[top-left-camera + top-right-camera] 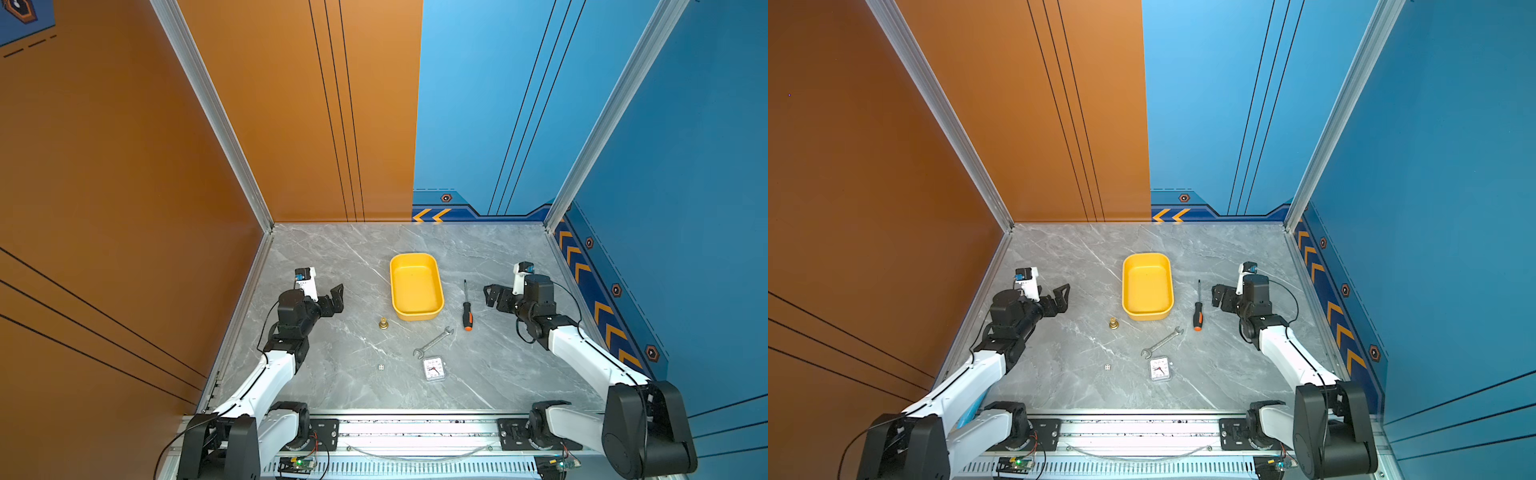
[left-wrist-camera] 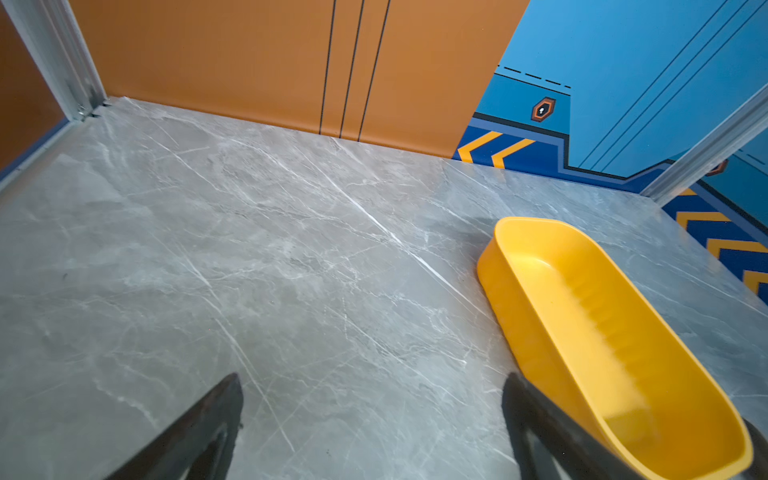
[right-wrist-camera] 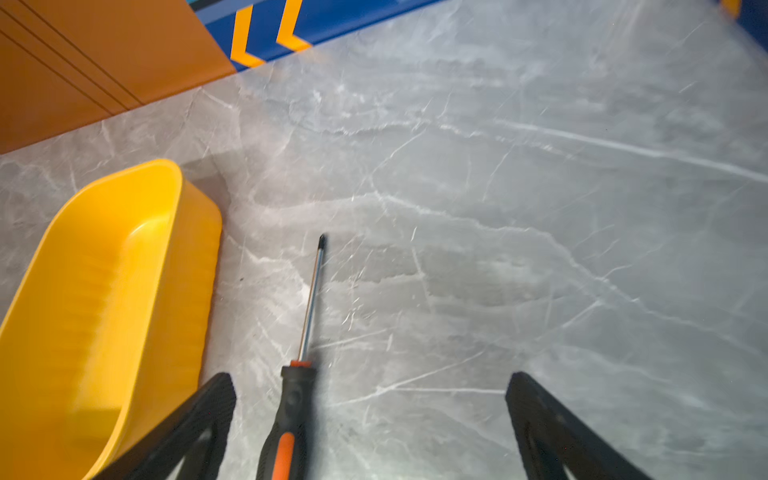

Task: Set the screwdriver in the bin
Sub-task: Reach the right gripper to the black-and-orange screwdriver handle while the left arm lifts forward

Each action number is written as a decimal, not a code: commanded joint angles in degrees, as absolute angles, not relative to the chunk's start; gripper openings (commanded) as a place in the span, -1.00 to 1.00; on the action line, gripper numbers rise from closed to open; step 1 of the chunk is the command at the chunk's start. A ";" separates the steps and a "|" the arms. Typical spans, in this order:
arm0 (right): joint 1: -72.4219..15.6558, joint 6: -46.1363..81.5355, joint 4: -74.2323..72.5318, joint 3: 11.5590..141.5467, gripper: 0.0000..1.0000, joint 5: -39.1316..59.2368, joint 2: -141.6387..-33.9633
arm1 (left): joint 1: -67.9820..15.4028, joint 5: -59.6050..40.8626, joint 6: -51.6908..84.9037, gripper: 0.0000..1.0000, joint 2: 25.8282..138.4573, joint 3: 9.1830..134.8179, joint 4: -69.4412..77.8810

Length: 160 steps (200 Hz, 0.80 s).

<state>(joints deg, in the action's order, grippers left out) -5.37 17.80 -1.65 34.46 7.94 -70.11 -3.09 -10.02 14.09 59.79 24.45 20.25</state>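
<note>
Right of the bin (image 3: 199,249), right gripper (image 3: 369,376) stands fully spread near the screwdriver (image 3: 309,299), gripping nothing; left gripper (image 2: 372,376) likewise spread, empty. Clock (image 1: 434,369) numerals appear illegible.

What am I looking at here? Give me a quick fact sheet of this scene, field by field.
surface: grey marbled table
bin: yellow, empty
screwdriver: flat on the table, right of the bin, not in it
right claw: open, near the screwdriver, holding nothing
left claw: open, left of the bin, holding nothing
other items: wrench, small clock, die, brass knob
</note>
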 commanded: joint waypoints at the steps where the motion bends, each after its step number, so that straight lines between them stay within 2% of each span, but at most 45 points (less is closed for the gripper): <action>1: -7.68 21.53 2.54 35.40 1.00 13.63 -72.08 | -3.56 -15.78 17.44 0.96 60.15 27.83 14.38; 115: -19.03 23.03 4.89 38.66 0.94 4.07 -80.84 | -3.60 -25.67 25.47 0.96 66.57 30.82 13.44; 160: -21.59 23.45 5.80 40.49 0.70 1.41 -85.27 | -3.71 -28.83 26.92 0.96 68.55 31.05 13.37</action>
<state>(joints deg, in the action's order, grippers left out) -20.88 22.57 3.51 38.61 4.64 -82.87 -3.33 -24.80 25.21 67.33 29.71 13.87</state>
